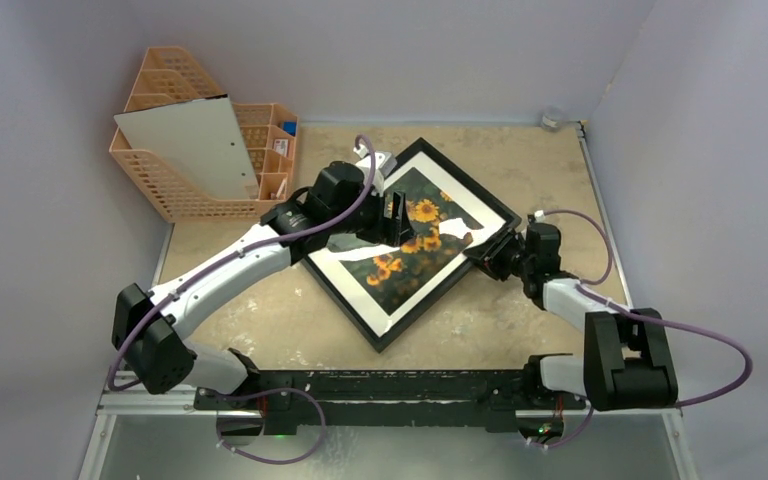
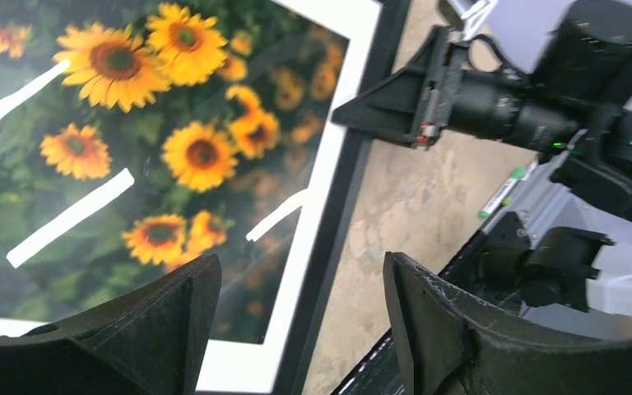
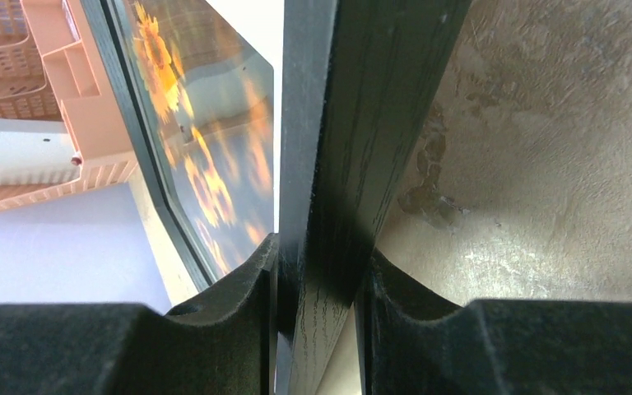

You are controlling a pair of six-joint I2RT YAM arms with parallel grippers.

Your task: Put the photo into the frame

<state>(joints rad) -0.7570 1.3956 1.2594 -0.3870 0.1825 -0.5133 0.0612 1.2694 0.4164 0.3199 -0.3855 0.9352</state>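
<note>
top view: the frame sits cornerwise on the table, the photo inside it. left wrist: the left gripper hangs over the sunflowers, fingers wide apart, holding nothing. right wrist: the right gripper pinches the frame's black edge.

The left arm stretches from its base at the near left, diagonally forward and to the right, with its wrist bent downward at the far end. The left gripper points rightward, slanting down, its fingers spread wide with nothing between them. The right arm is folded close to its base, its forearm reaching leftward and its wrist low. The right gripper is clamped on the black edge of the frame, one finger pressed against each face.
</note>
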